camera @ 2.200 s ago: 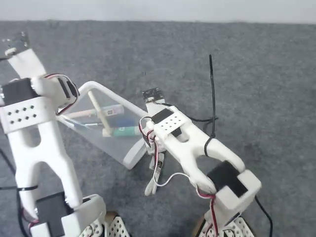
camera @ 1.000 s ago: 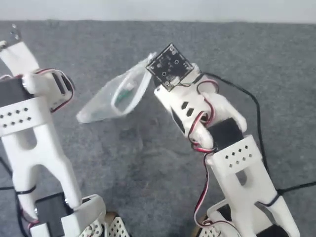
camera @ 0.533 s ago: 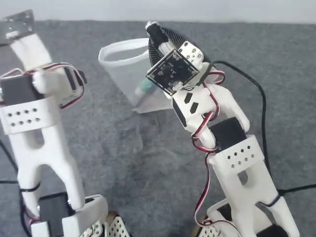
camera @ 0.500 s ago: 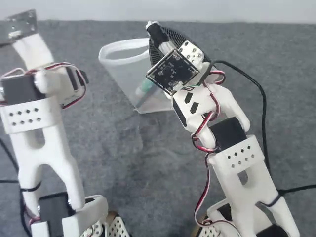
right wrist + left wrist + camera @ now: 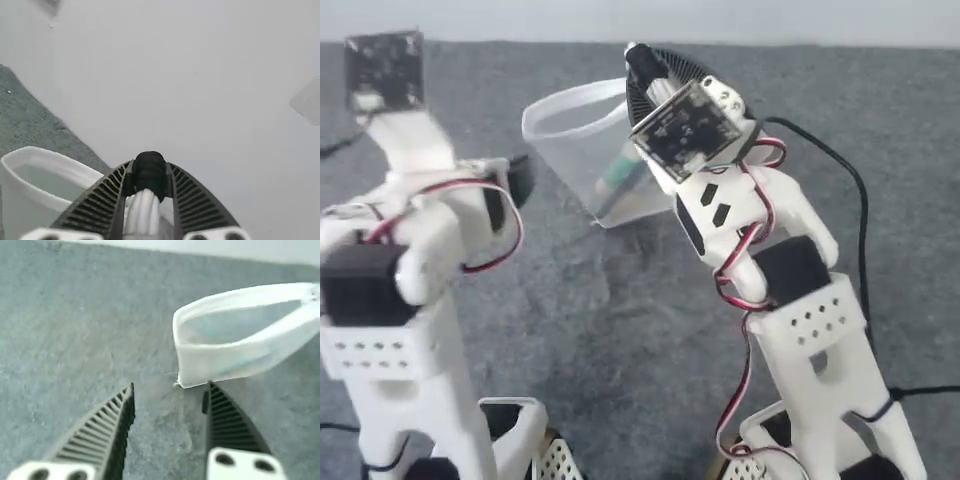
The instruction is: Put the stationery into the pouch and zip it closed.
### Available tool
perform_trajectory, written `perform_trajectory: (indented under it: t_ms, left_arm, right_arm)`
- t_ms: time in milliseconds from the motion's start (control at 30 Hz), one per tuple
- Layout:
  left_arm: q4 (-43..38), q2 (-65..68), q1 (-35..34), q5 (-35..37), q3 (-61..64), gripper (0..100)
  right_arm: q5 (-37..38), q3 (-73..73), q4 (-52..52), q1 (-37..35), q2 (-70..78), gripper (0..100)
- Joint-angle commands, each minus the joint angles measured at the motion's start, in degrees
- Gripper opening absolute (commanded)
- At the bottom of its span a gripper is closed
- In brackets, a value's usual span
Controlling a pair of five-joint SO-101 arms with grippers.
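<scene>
The clear pouch with a white zip rim hangs open-mouthed above the grey mat. My right gripper is shut on one end of that rim. In the right wrist view the jaws of my right gripper pinch a black tab and the white rim, and the pouch hangs beneath. A green-tipped pen lies inside the pouch. My left gripper is open, just short of the free end of the pouch and not touching it.
Grey mat covers the table up to a pale wall at the back. The right arm's black cable runs down the right side. The two arm bases stand at the near edge.
The right gripper lifted the pouch off the mat and turned its mouth upward, then held it nearly still. The left arm has swung up and in toward the pouch's free end.
</scene>
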Motion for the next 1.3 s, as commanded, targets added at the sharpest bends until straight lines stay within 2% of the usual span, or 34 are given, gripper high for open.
perform_trajectory:
  t_ms: [0, 300, 467, 733, 833, 1033, 1267]
  left_arm:
    - [0.0, -1.6, 0.8, -1.0, 3.6, 21]
    - [-9.2, -1.6, 0.8, -0.9, 12.6, 21]
    - [-17.1, -1.6, 0.9, -0.4, 15.3, 21]
    - [-33.3, -1.7, 4.8, 7.0, 23.7, 21]
    - [-32.5, -2.2, 6.5, 7.3, 24.3, 24]
    - [-20.6, -9.4, 6.3, 7.0, 19.5, 27]
    - [-12.7, -20.7, 6.3, 4.0, 19.6, 29]
  right_arm:
    - [-1.8, -9.8, 6.0, -2.6, -3.6, 0.6]
    - [-1.8, -12.7, 17.4, -7.8, -4.4, 0.6]
    - [-1.8, -12.8, 22.5, -10.5, -4.4, 0.6]
    - [-4.9, -13.1, 27.1, -14.6, -8.6, 0.6]
    - [-5.0, -12.7, 27.9, -14.7, -9.4, 0.6]
    - [-5.1, -7.6, 28.2, -14.9, -9.9, 0.6]
    - [-8.4, -5.5, 27.5, -14.6, -9.3, 0.6]
